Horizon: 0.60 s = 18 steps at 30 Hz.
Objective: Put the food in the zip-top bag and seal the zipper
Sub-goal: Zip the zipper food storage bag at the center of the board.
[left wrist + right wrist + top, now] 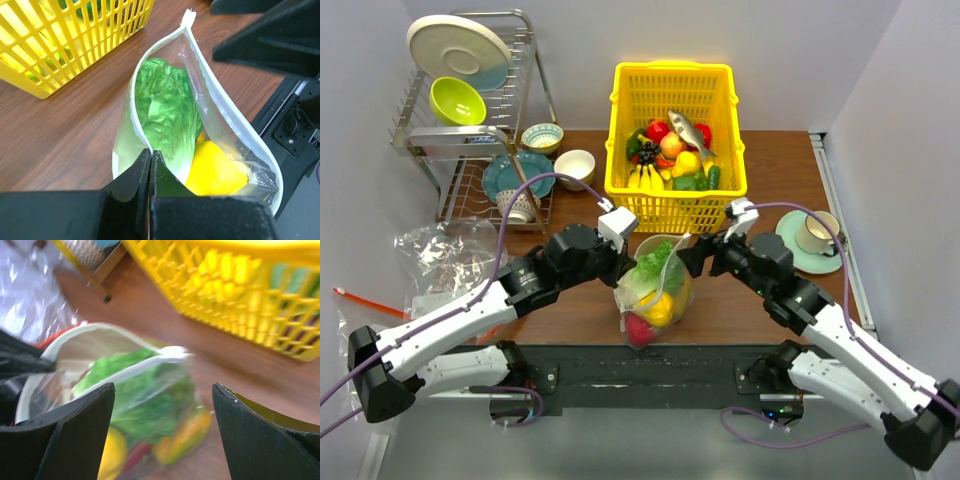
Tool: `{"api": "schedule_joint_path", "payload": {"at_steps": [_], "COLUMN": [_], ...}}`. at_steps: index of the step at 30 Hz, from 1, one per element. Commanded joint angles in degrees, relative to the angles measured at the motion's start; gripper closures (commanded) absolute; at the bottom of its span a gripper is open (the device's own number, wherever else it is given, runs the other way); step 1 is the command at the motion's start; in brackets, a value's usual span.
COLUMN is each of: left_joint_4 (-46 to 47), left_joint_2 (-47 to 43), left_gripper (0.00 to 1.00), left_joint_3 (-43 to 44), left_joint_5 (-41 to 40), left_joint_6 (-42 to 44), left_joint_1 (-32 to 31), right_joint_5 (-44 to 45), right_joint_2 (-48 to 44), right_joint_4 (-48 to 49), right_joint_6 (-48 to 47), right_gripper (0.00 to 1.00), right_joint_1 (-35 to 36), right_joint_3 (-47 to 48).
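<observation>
The zip-top bag [658, 292] stands open between my two grippers, near the table's front edge. It holds green lettuce [165, 107], a yellow piece [216, 169] and a red piece [640, 328]. The zipper [239, 127] is a white strip round the open mouth, not pressed together. My left gripper [150, 159] is shut on the near edge of the bag's mouth; it also shows in the top view [626, 262]. My right gripper [163, 386] is open, its fingers apart on either side of the bag's far end [172, 354], not touching it. That view is blurred.
A yellow basket [672, 70] with more toy food stands behind the bag. A dish rack [470, 120] with plates and bowls is at the back left. Plain clear bags [440, 250] lie at the left. A cup on a saucer [815, 238] is at the right.
</observation>
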Motion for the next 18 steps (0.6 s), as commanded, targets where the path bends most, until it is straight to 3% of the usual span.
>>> {"api": "schedule_joint_path", "payload": {"at_steps": [1,8,18], "left_joint_4": [3.4,3.0,3.6], "left_joint_2": [0.3,-0.3,-2.5], "left_gripper": [1.00,1.00,1.00], "left_joint_3": [2.5,2.3,1.5], "left_joint_5": [-0.5,0.3,3.6], "left_joint_6": [2.6,4.2,6.1], "left_joint_1": [0.0,0.1,0.1], "right_joint_5": [-10.3,-12.9,-24.1], "right_joint_2": [-5.5,-17.2,-5.7], "right_joint_4": [6.3,29.7,42.3], "right_joint_6": [-1.6,1.3,-2.5], "right_gripper": [0.18,0.07,0.19], "right_joint_1": [-6.9,-10.0,-10.1], "right_joint_3": [-6.0,-23.5,-23.8]}}
